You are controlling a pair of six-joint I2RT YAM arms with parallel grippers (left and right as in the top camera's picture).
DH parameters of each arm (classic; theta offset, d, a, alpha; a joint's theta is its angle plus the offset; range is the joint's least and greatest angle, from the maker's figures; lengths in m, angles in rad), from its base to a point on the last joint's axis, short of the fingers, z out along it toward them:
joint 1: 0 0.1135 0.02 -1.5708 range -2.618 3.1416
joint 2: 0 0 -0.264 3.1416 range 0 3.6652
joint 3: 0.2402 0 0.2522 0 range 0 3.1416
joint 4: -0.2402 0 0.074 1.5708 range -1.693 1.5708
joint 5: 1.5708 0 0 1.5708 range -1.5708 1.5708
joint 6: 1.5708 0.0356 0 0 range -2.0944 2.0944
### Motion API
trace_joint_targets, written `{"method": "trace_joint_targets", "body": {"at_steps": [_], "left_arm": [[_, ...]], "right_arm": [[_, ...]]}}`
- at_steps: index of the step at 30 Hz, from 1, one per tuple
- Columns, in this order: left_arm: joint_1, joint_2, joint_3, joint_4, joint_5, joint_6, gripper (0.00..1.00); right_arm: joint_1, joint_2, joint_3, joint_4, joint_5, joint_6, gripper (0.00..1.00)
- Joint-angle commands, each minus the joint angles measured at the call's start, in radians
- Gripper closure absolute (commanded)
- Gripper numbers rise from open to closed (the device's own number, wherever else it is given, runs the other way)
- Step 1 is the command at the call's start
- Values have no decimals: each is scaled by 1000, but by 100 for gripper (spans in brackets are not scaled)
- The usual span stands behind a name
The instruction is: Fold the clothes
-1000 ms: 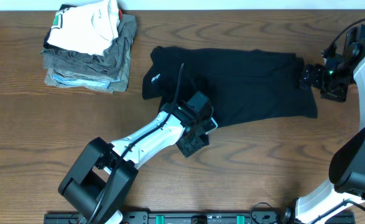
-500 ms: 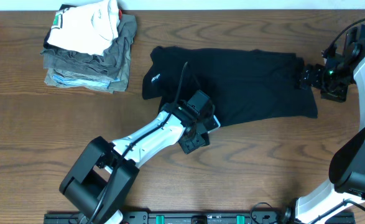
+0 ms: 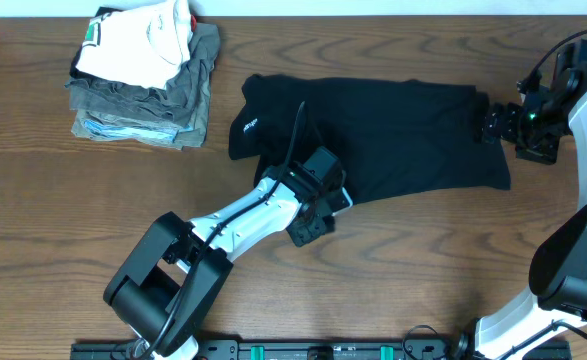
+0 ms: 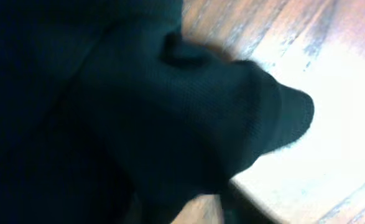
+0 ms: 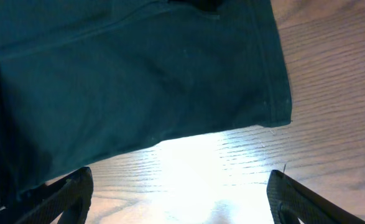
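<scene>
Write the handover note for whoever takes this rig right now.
Left gripper: at the near edge of the black garment, cloth bunched before its camera; grip unclear.
Right gripper: open, at the garment's right end, holding nothing.
Garment: laid out lengthwise on the table, apart from the folded stack.
Done: laid out only.
Left: the folding.

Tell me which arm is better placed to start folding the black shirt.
Left, probably. The left gripper sits on the black shirt's near edge, with fabric bunched right at it in the wrist view. The right gripper is open beside the shirt's right end, holding nothing.
</scene>
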Motion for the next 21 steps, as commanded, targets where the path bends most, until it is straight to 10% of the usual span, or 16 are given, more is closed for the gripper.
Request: {"method": "trace_joint_targets", "body": {"at_steps": [1, 21], "left_arm": [[1, 2, -8, -5, -54, -20, 94], [38, -345, 32, -10, -216, -309, 94]], "right_arm": [[7, -7, -6, -5, 2, -2, 13], [33, -7, -112, -15, 39, 64, 32]]}}
